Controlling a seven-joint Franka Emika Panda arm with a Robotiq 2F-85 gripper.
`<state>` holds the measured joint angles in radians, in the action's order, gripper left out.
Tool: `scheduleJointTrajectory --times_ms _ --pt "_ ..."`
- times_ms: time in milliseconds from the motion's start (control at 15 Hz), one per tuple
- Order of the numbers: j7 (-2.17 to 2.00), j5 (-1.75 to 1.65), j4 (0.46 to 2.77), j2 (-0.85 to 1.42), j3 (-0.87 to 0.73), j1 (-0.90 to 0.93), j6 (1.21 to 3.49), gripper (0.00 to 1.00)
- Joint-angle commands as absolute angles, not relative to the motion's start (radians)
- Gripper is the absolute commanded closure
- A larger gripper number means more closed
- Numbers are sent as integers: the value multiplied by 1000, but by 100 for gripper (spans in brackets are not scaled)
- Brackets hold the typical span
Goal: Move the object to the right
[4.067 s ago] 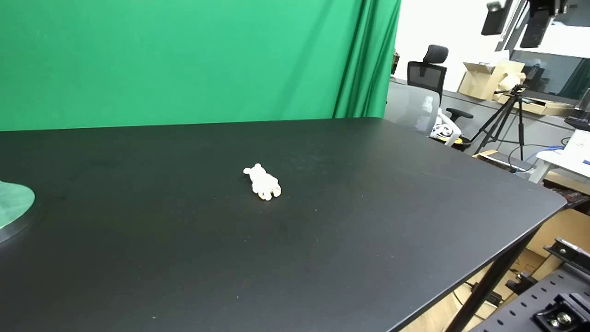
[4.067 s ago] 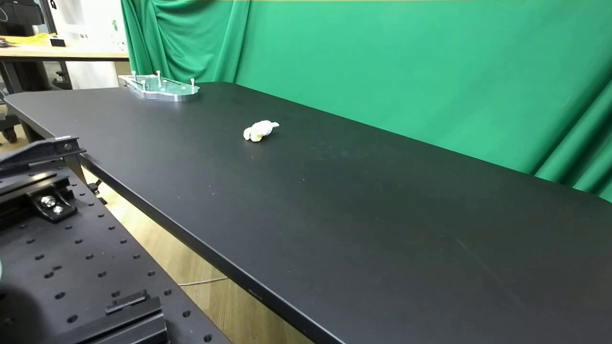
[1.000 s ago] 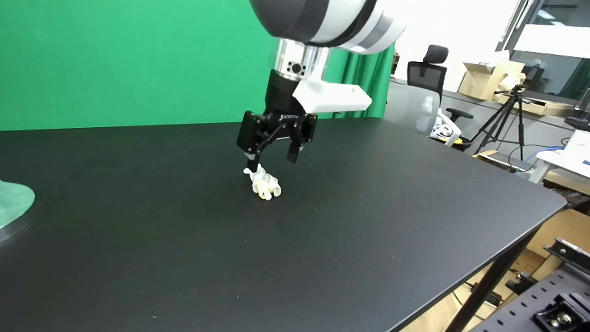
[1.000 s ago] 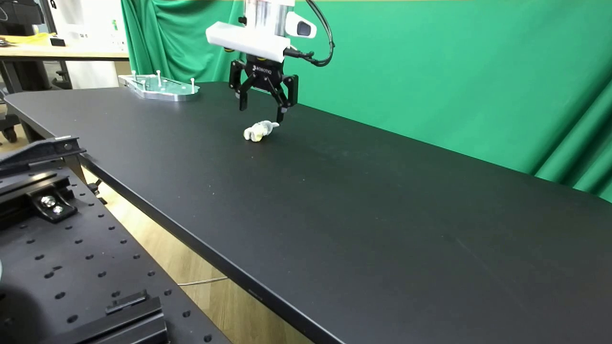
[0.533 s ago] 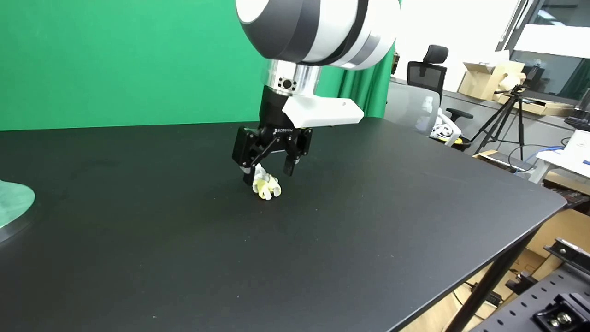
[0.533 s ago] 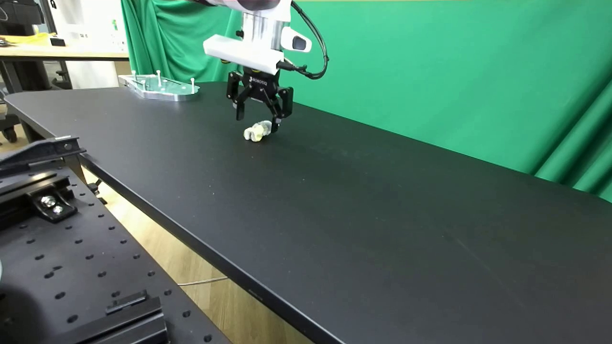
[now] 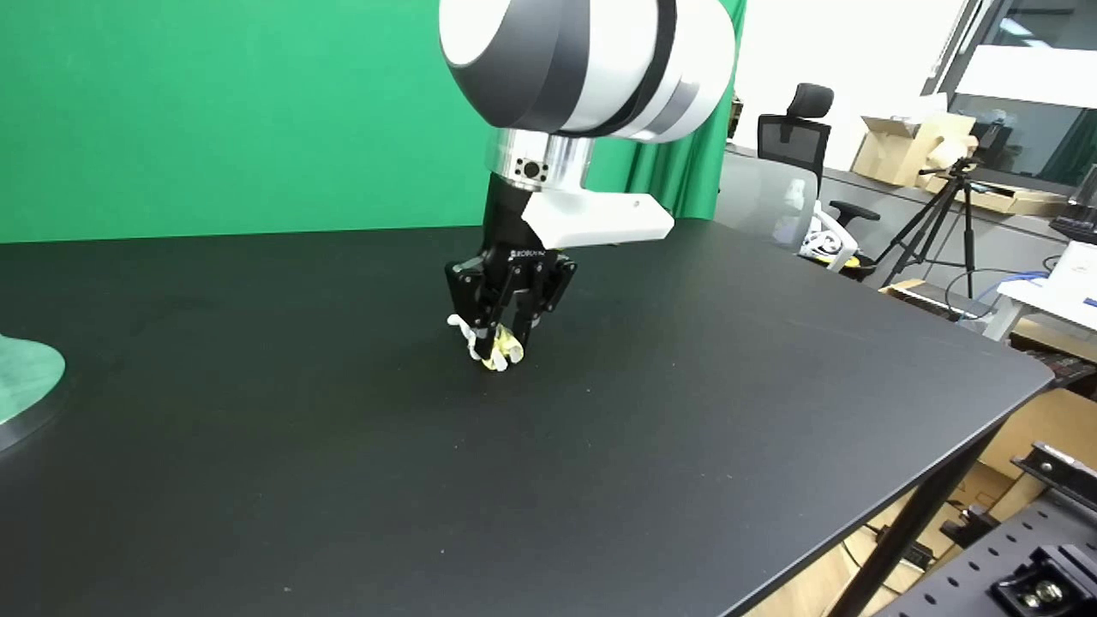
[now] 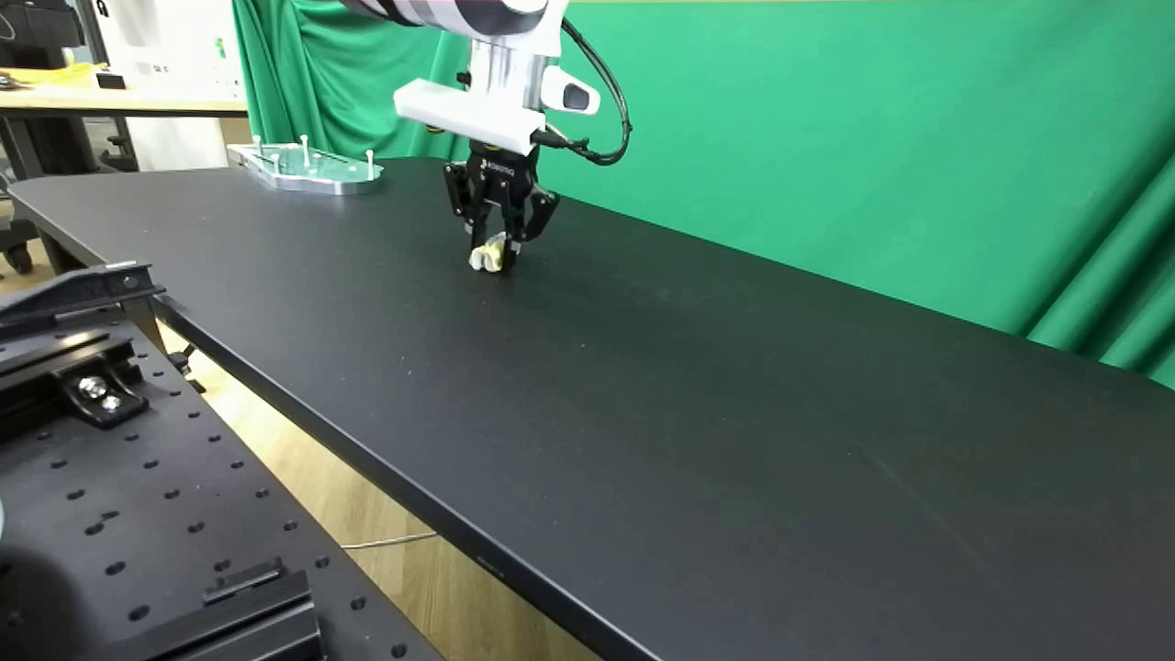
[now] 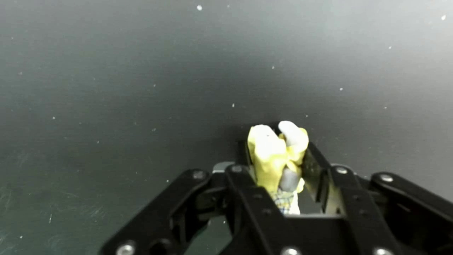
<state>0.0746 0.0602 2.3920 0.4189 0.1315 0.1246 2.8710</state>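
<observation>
The object (image 9: 270, 159) is a small soft figure, white and yellow, with a checked patch lower down in the wrist view. It rests on the dark table and stands between the two jaws of my gripper (image 9: 278, 152). One finger (image 9: 315, 166) presses along its right side, the other lies against its left. In both exterior views the gripper (image 7: 503, 344) (image 8: 493, 252) points down at the tabletop, its fingertips drawn in around the object (image 7: 508, 350) (image 8: 487, 255). A white limb sticks out past the finger. The fingers hide the object's middle.
A pale green disc (image 7: 26, 377) lies at the left side of the table (image 7: 514, 488) in an exterior view. A clear plate with white pegs (image 8: 312, 173) stands on the far end in an exterior view. The green curtain (image 8: 780, 138) hangs behind. A perforated platform (image 8: 193, 477) adjoins the table edge.
The arm has come down over the object from above. Within the last half second the jaws have closed in on it from both sides; the object has hardly moved.
</observation>
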Motion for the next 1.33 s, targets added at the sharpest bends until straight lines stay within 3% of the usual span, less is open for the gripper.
scheduleJointTrajectory --times_ms 0,800,1267 --pt "29 40 2374 408 121 135 2843 85" --pt "-47 30 2507 205 -8 88 2847 86" --pt "-75 -11 2567 197 -109 22 2829 86"
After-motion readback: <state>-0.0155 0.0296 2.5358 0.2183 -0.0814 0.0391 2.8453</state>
